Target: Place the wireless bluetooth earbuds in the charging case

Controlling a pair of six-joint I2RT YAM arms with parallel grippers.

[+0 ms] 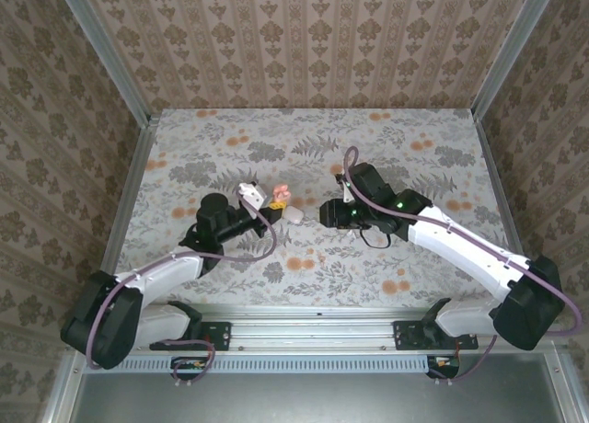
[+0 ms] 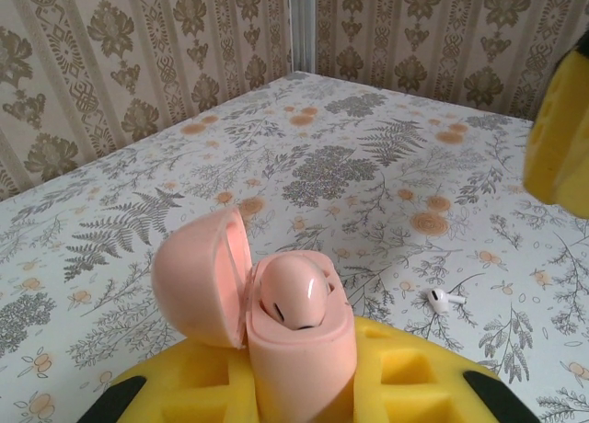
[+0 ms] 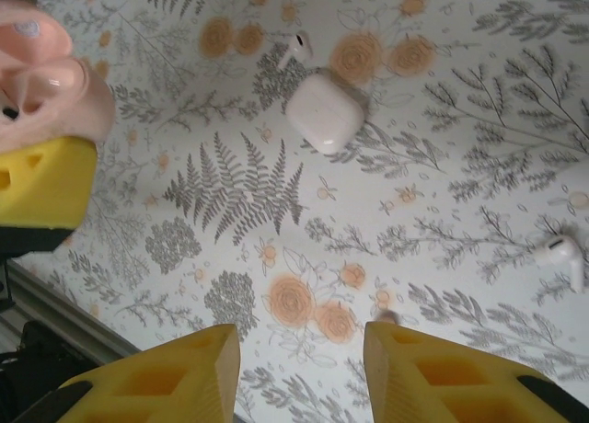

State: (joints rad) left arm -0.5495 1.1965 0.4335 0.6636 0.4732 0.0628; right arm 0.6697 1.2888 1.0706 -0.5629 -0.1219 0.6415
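Claw L point(image 2: 299, 397) clenched on open pink case point(image 2: 198, 276), poss. bud point(image 2: 296, 299) inside; claw R point(image 3: 302, 372) released.

On the floral table point(image 3: 460, 193) lie a closed white case point(image 3: 324, 110) and two loose earbuds point(image 3: 296, 48).

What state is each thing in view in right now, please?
Pink case: lid open, earbud seated inside.
White case: closed, lying on the table.
Earbud beside the white case: loose on the table.
Earbud farther off: loose on the table.
Left gripper: shut on the pink case.
Right gripper: open, empty.
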